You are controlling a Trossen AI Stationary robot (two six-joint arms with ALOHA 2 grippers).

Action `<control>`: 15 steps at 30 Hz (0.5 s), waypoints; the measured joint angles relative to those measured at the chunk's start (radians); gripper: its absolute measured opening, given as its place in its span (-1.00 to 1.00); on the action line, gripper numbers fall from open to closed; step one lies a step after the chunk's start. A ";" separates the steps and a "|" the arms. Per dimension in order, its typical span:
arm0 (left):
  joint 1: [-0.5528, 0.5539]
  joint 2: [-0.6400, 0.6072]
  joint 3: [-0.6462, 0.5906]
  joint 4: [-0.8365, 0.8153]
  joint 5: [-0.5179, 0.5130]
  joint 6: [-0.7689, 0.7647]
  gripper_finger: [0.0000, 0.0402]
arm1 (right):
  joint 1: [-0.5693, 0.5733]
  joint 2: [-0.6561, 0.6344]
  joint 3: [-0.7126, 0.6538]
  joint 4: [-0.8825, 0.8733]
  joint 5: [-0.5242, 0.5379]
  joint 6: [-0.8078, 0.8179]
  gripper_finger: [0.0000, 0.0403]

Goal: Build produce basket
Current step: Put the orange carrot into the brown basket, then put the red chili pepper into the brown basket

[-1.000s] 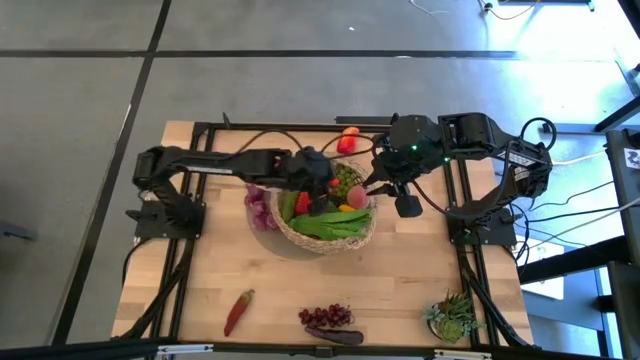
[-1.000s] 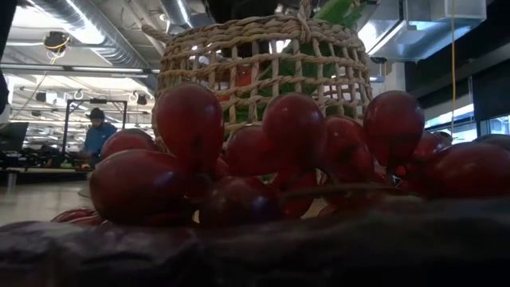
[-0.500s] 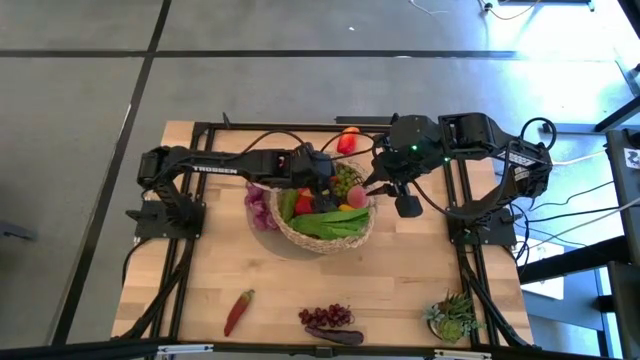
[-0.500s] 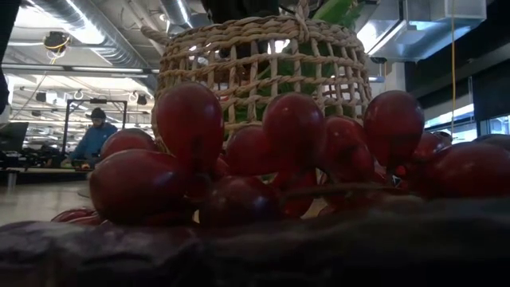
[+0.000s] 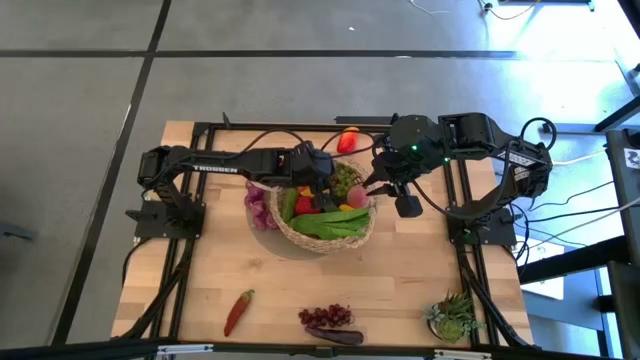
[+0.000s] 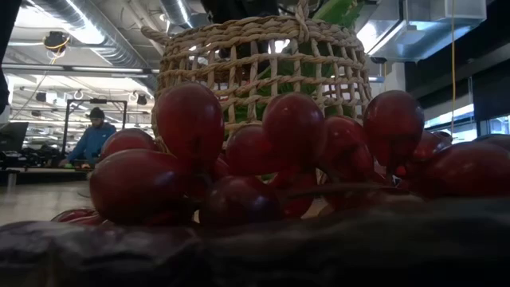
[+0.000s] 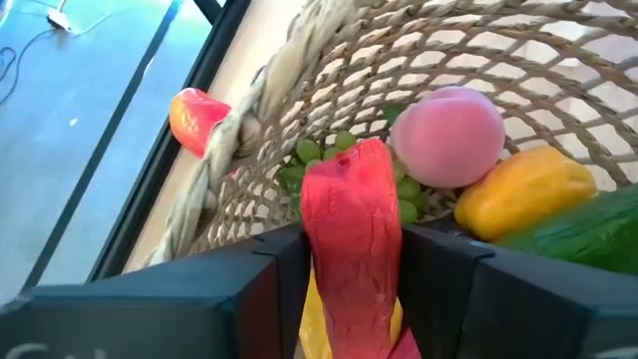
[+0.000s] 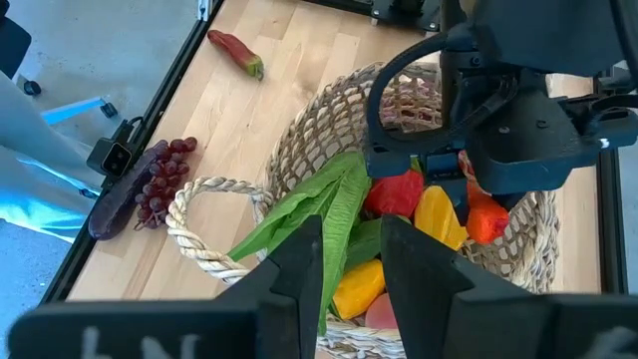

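Note:
The tan wicker basket (image 5: 345,238) stands mid-table and holds green leaves (image 8: 299,219), a yellow pepper (image 7: 523,189), a pink peach (image 7: 449,135) and green grapes (image 7: 319,160). My left gripper (image 5: 315,195) reaches in over the basket from the table's left, opening around a red pepper (image 7: 349,219). My right gripper (image 5: 375,188) hangs above the basket's right rim with its fingers (image 8: 299,269) a small gap apart, over the leaves; it does not touch the rim. In the low view the basket (image 6: 263,64) rises behind the purple grapes (image 6: 239,159). My left gripper has the red pepper between its two fingers (image 7: 284,264), one on each flank of its body (image 7: 344,269). The fingers come from above, pointing down into the basket. The pepper (image 8: 399,194) hangs below them beside yellow and orange pieces; whether its lower end rests on them is hidden.
Outside the basket lie a red-orange pepper (image 5: 347,140) at the far side, a purple leafy piece (image 5: 260,208) against the basket's left wall, a red chilli (image 5: 238,312), purple grapes (image 5: 325,316) on a dark aubergine (image 5: 335,335), and a potted plant (image 5: 452,318) near right.
My left gripper, now opening around the red pepper, has edged slightly toward the table's far side over the basket. In the low view the red patch seen through the basket's weave has gone from sight. My right arm has kept still.

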 joint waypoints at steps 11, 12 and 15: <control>0.005 -0.005 -0.001 -0.001 0.048 -0.080 -0.29 | 0.000 0.000 0.000 0.000 0.000 0.000 -0.52; 0.003 -0.016 -0.002 -0.004 0.051 -0.080 -0.29 | 0.000 0.000 0.000 0.000 0.000 0.000 -0.52; -0.007 -0.053 0.014 -0.007 0.100 -0.078 -0.29 | 0.000 0.000 0.000 0.000 0.000 0.000 -0.52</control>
